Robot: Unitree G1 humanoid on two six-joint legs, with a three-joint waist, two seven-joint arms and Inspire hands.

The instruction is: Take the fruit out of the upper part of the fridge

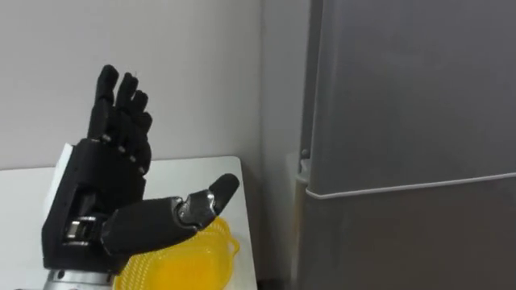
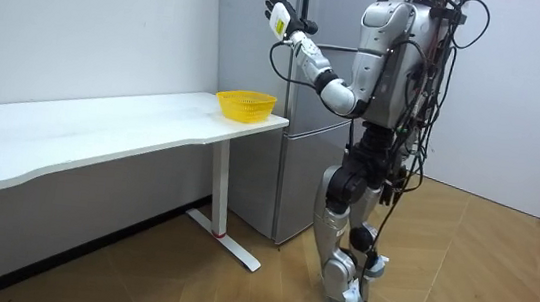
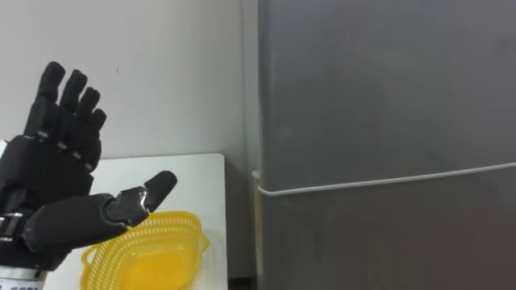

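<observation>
As the humanoid stands upright on the wooden floor facing the grey fridge [image 1: 411, 105], its left hand [image 1: 101, 189] is raised to the left of the appliance, at about the height of the upper door [image 1: 403, 72]. The hand is wide open and holds nothing: the fingers [image 1: 121, 101] point upward, slightly spread, and the thumb [image 1: 205, 201] juts out sideways toward the fridge, clear of its front. Both fridge doors are shut. A pale seam [image 1: 403, 190] runs across the front between the upper door and the lower door [image 1: 403, 246], and whatever the upper compartment contains is hidden behind its closed panel. Just to the left of the fridge, a yellow mesh basket [image 1: 189, 258] sits on the end of a long white table [image 1: 201, 171], near the corner closest to the appliance and below the raised hand in the head camera's views; the basket looks empty as far as its inside can be seen. A plain light wall [image 1: 193, 72] rises behind the table and meets the fridge's left side. From across the room, the robot is seen close in front of the fridge with the left arm bent at the elbow and the hand lifted to about shoulder height, palm turned toward the doors.
</observation>
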